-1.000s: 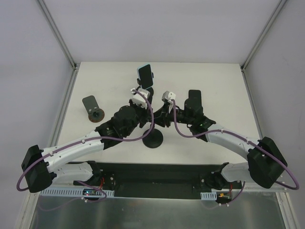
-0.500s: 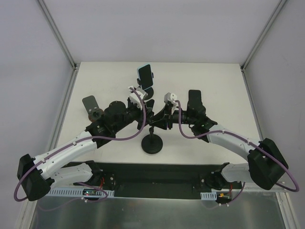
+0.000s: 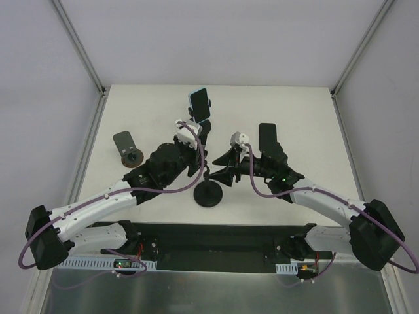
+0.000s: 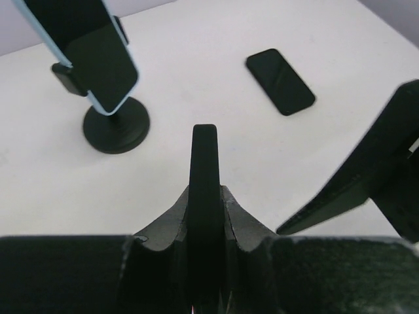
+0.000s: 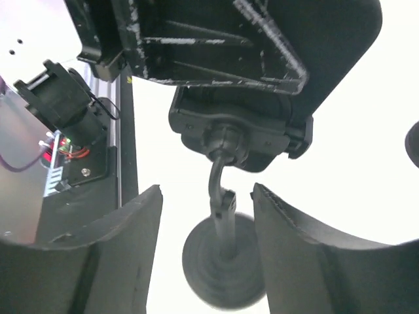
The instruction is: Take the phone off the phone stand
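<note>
A black phone (image 4: 204,157) shows edge-on between my left gripper's fingers in the left wrist view. My left gripper (image 3: 198,156) (image 4: 204,196) is shut on it above the black phone stand (image 3: 208,194). In the right wrist view the stand's cradle (image 5: 239,139), bent stem (image 5: 221,196) and round base (image 5: 226,268) show, with the left gripper above. My right gripper (image 3: 222,168) (image 5: 207,188) is open, a finger on each side of the stem, not touching it. In the top view the phone is hidden under the left gripper.
A second stand (image 3: 204,127) (image 4: 116,124) at the back holds a blue-cased phone (image 3: 200,104) (image 4: 98,59). Another black phone (image 3: 267,137) (image 4: 280,81) lies flat to the right. A small empty stand (image 3: 127,149) stands at the left.
The left arm has barely moved, and its gripper stays at the stand's top. The right gripper has drawn back toward the near side and sits by the stem.
</note>
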Robot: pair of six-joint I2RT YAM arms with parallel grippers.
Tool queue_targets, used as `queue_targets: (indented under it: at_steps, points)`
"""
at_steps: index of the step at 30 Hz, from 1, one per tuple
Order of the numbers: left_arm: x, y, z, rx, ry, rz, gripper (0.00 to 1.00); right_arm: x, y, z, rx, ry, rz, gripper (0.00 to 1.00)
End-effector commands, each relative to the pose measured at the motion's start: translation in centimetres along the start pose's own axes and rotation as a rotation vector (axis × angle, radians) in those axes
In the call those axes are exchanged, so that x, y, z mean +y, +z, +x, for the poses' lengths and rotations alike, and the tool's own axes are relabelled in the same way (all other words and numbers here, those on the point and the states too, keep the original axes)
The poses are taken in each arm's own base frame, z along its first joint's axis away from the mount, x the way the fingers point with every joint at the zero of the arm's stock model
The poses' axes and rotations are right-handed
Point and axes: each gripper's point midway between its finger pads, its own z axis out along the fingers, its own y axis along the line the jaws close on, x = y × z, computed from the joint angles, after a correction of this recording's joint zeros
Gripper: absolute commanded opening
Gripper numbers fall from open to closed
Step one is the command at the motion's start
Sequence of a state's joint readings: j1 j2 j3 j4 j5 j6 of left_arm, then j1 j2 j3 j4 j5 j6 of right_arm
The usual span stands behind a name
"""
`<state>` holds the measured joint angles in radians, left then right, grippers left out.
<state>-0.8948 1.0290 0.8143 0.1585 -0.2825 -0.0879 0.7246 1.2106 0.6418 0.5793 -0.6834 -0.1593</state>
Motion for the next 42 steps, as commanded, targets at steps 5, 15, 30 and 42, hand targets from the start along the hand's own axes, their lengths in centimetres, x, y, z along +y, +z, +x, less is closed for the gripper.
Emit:
queue_targets:
  at_steps: [5,15,30,42]
  points:
    - [0.2,0.3,-4.0,-0.151,-0.056,-0.159,0.00,-0.9,0.2,0.8,-0.001,-0.036,0.091,0.68]
    - [-1.1,0.4,-3.4,-0.138,-0.101,-0.115,0.00,-2.1,2.6,-0.2,-0.039,-0.035,0.088,0.68]
    - [-1.9,1.0,-1.9,-0.088,-0.088,-0.093,0.00,-2.1,4.6,-1.7,-0.059,-0.040,0.022,0.19]
    - [2.8,1.2,-5.6,-0.167,-0.006,-0.186,0.00,3.1,3.7,0.8,-0.016,-0.072,-0.214,0.01]
